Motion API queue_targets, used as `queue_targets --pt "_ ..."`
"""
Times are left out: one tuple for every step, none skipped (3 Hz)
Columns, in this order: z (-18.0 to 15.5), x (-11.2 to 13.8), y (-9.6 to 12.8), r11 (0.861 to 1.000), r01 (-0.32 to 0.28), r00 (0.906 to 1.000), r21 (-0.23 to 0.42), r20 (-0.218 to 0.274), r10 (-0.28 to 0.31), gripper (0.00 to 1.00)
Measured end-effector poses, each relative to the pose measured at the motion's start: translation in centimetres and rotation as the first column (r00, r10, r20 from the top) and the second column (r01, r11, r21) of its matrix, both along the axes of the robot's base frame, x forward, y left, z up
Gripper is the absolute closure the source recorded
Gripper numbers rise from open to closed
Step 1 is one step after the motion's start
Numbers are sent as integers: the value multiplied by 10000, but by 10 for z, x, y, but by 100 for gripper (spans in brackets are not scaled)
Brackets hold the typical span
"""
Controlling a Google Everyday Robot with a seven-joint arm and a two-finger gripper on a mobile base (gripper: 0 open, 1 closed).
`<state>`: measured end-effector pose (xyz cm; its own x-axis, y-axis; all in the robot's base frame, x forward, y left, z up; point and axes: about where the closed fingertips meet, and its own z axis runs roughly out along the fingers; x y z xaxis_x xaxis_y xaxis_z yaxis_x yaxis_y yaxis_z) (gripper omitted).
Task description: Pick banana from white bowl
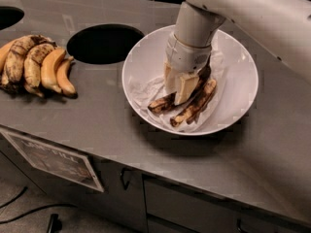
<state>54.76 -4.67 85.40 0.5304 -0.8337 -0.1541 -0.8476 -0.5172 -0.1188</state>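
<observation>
The white bowl (233,57) stands on the grey counter with a crinkled white liner inside. Two bananas lie in it. The banana (160,104) is dark brown and slim; its left end sticks out below the gripper and its thin dark stem (205,73) shows at the upper right. A shorter banana with pale patches (197,105) lies just right of it. My gripper (178,89) reaches down into the middle of the bowl, its cream fingers (187,87) close together on the dark banana, which still rests on the liner.
A bunch of yellow-and-brown bananas (36,64) lies at the counter's left. A round dark hole (104,42) opens in the counter between the bunch and the bowl. Another hole (7,16) is at the far left. Cabinet doors run below the counter's front edge.
</observation>
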Motion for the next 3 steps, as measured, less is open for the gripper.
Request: queue_targets --pt "0 0 0 10000 0 10000 0 0 0 100" --pt "0 0 0 10000 1 10000 1 6 -1 100" --pt "13 -3 2 10000 66 9993 66 366 -68 100"
